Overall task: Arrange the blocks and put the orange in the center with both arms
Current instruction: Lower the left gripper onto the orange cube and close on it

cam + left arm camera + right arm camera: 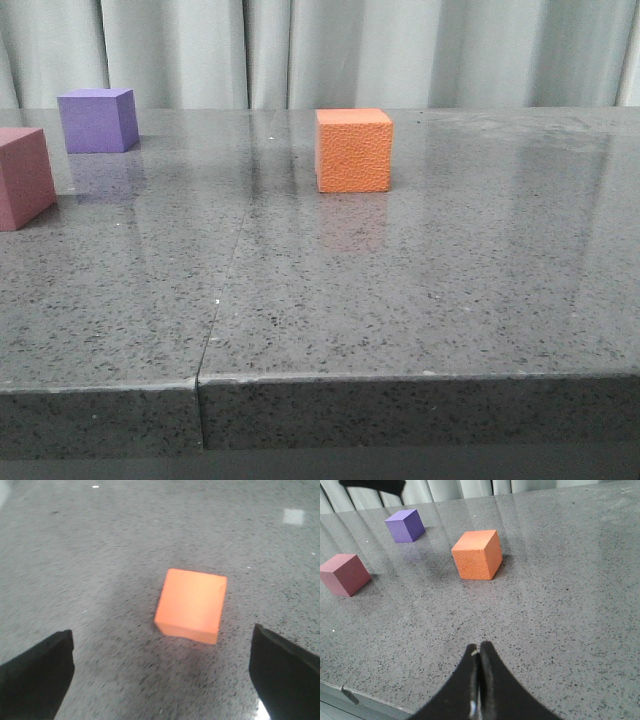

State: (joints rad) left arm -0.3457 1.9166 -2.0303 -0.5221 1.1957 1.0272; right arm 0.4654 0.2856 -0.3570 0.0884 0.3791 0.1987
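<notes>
Far left at nine o'clock sits the pink-red block (22,177), the purple block (97,120) at ten o'clock behind it. The orange block (354,150) stands mid-table at twelve o'clock. My left gripper (162,672) hangs spread wide over it; my right gripper (480,656) is pinched together, empty.

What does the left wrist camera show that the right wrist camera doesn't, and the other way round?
Only the left wrist view shows the left pincer up close, its two black fingers spread wide and holding nothing. Only the right wrist view shows the purple foam cube, the dusty pink-red foam cube, the grey curtain and the right pincer, closed and empty. Both show the orange pebbled foam cube resting free on the speckled grey stone tabletop.
</notes>
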